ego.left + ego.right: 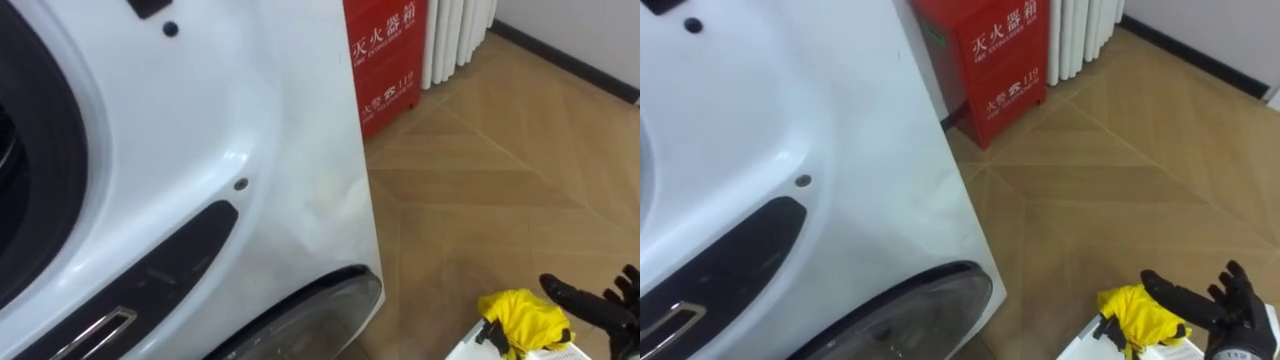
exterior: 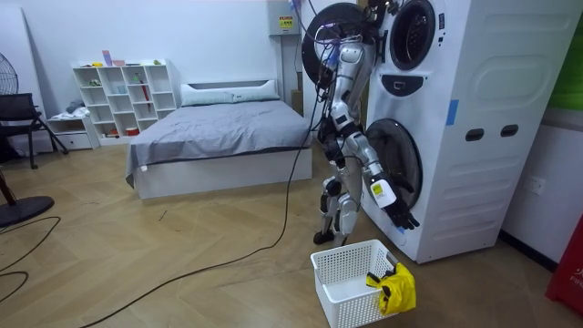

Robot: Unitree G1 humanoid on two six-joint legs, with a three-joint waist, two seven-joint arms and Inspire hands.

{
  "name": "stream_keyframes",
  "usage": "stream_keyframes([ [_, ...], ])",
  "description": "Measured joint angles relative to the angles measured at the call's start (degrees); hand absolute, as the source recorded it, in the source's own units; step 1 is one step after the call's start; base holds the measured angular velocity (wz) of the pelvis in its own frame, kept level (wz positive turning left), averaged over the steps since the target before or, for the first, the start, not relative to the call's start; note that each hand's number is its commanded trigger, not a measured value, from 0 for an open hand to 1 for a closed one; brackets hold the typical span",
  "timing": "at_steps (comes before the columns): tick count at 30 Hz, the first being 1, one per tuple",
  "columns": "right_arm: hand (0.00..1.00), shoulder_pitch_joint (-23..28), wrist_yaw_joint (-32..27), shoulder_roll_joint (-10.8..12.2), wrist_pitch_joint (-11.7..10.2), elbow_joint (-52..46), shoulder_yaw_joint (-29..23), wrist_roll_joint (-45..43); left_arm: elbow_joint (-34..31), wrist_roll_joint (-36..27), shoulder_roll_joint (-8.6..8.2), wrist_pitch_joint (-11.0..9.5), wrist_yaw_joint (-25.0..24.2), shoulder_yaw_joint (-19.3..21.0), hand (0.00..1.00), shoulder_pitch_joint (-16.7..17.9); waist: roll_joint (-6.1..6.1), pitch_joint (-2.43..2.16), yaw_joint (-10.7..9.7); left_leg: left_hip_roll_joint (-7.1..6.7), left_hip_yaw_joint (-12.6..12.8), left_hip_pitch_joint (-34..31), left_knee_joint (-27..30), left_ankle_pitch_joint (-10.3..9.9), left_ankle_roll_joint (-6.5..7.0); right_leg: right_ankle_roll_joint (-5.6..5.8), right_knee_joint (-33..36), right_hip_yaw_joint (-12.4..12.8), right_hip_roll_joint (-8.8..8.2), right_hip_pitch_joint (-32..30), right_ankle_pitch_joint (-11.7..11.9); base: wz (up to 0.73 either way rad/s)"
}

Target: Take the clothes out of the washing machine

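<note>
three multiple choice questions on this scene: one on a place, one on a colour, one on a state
1. Where is the yellow cloth? A on the white basket rim; B on the bed; C in the drum.
2. What colour is the cabinet by the radiator? A blue; B red; C green.
3. How is the right hand? A shut on cloth; B gripping the door; C open.
Answers: 1 A, it drapes over the rim; 2 B, plainly red beside the white radiator; 3 C, fingers straight, holding nothing.

I count 1 washing machine (image 1: 250, 120), 1 white basket (image 2: 349, 308), 1 yellow garment (image 1: 525, 320), 1 red cabinet (image 1: 990, 60), 1 bed (image 2: 219, 128), 1 shelf (image 2: 123, 100), 1 right hand (image 1: 1225, 310) of mine.
</note>
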Motion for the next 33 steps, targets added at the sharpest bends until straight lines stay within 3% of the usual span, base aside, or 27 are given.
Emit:
stream_keyframes([
  [15, 0.00, 1.56, -0.02, -0.63, -0.06, -0.15, -0.02, -1.14, -0.09, 0.05, -0.04, -0.07, -0.08, 0.00, 0.00, 0.43, 0.21, -0.19, 0.03, 0.03, -0.24, 1.32, -0.43, 0.00, 0.00, 0.00, -0.69, -0.37, -0.05, 1.66, 0.02, 0.00],
  [24, 0.00, 7.56, -2.11, -1.11, -0.25, -1.58, -0.58, 1.51, -2.68, 0.08, -0.04, -0.35, -0.06, 0.04, 0.00, 3.13, -0.08, -0.49, 0.09, -0.07, -2.00, 5.27, -1.03, 0.00, -0.02, -0.28, -1.12, -1.88, -0.48, 6.31, -0.60, 0.08],
  [27, 0.00, 10.41, -3.83, -0.28, -0.25, -1.23, -3.37, 6.47, -6.76, 0.66, 0.19, -1.50, 0.23, 1.39, 0.00, 5.91, -1.73, -0.44, 0.25, -0.14, -4.06, 7.99, -1.69, 0.11, -0.26, -0.51, -1.89, -3.37, -0.77, 9.36, -1.08, 0.26],
  [29, 0.00, 11.92, -6.07, 1.27, -0.36, -0.54, -6.93, 14.16, -8.67, 1.11, 0.20, -1.93, 0.44, 3.64, 0.00, 7.81, -3.23, -0.77, 0.47, 0.03, -6.29, 10.08, -1.88, 0.21, -0.56, -0.73, -3.32, -5.18, -1.05, 12.74, -1.21, 0.39],
  [32, 0.00, 12.43, -8.87, 2.96, -0.73, 2.42, -10.51, 18.86, -11.28, 4.73, 0.09, -2.82, 1.77, 4.38, 0.00, 9.62, -5.24, -1.08, -0.13, 0.28, -10.02, 12.60, -2.33, 0.40, -0.84, -1.05, -6.33, -9.26, -1.84, 17.62, -1.17, 0.60],
  [33, 0.00, 12.40, -9.38, 3.38, -0.85, 3.27, -11.10, 19.96, -11.52, 5.48, -0.04, -3.15, 1.84, 5.05, 0.00, 9.85, -5.90, -1.06, 0.10, 0.27, -10.55, 13.16, -2.46, 0.44, -0.91, -1.07, -6.64, -9.54, -1.84, 18.53, -1.19, 0.48],
])
